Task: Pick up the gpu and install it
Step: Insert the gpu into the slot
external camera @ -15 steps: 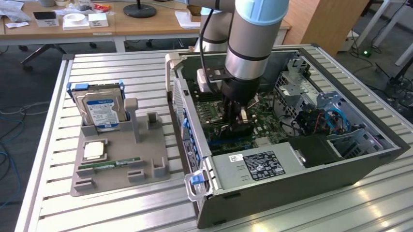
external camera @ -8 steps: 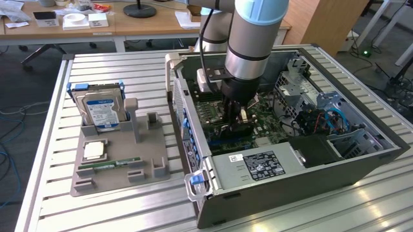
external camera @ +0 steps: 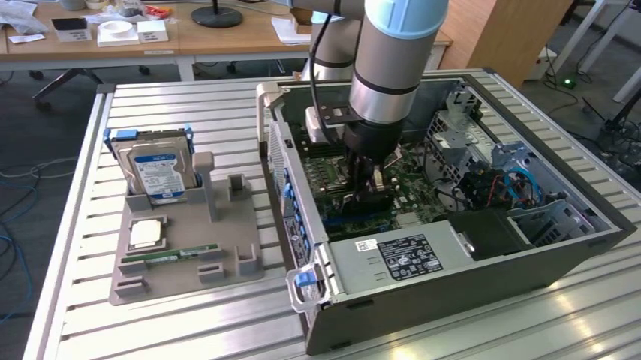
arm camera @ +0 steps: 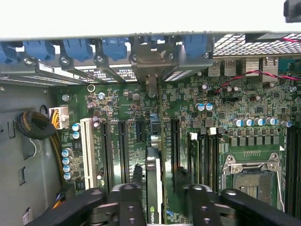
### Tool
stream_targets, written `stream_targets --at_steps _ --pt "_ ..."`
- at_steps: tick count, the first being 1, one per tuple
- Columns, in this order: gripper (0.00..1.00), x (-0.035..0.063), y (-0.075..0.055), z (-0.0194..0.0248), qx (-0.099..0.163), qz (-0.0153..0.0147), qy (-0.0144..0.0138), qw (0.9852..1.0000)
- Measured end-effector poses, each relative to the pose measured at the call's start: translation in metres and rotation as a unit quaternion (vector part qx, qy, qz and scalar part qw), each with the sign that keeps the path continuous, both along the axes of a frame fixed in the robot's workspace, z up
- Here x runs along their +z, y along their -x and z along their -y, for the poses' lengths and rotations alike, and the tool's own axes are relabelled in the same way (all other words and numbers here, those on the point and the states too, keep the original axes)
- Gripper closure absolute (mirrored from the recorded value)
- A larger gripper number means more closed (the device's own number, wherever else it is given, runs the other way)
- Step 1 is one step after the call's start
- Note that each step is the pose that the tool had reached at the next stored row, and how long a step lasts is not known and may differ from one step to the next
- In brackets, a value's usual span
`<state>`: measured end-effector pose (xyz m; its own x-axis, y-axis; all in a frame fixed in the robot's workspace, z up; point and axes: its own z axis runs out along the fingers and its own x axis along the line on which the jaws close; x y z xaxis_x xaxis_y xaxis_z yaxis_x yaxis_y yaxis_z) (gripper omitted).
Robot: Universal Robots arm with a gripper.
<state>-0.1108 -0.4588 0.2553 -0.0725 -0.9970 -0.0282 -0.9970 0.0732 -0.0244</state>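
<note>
My pincer (arm camera: 157, 195) stands spread, a finger (arm camera: 129, 197) on either side of the gpu (arm camera: 154, 188), which stands on edge over the green motherboard (arm camera: 225, 108) inside the open computer case (external camera: 561, 255) on the slatted worktop (external camera: 180, 105).

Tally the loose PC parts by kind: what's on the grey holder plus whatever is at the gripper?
Hard drive: 1, standing in the grey holder
Square silver chip: 1, on the holder
RAM stick: 1, on the holder
gpu: 1, edge-on between the gripper fingers, inside the case over the motherboard slots
Total: 4
</note>
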Motion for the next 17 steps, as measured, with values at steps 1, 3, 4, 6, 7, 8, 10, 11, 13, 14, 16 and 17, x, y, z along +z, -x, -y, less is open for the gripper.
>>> stream_targets --at_steps 1,3,4,6,7,8,10,11,13,14,16,17 --pt "0.63 0.0 0.0 0.0 0.0 0.0 0.0 1.0" --pt "0.63 0.0 0.0 0.0 0.0 0.0 0.0 1.0" --pt "0.63 0.0 0.0 0.0 0.0 0.0 0.0 1.0" --pt "0.64 0.0001 0.0 0.0001 0.0 0.0 0.0003 1.0" --pt "0.64 0.0001 0.0 0.0 0.0 0.0 0.0001 1.0" --pt "0.71 0.0001 0.0 0.0 0.0 0.0 0.0001 1.0" --pt "0.71 0.0001 0.0 0.0 0.0 0.0 0.0001 1.0" --pt "0.71 0.0 0.0 0.0 0.0 0.0 0.0001 1.0" --pt "0.71 0.0 0.0 0.0 0.0 0.0 0.0 1.0" --pt "0.71 0.0 0.0 0.0 0.0 0.0 0.0 1.0" --pt "0.71 0.0 0.0 0.0 0.0 0.0 0.0 1.0" --pt "0.71 -0.0004 0.0 0.0 0.0 0.0001 -0.0001 1.0"
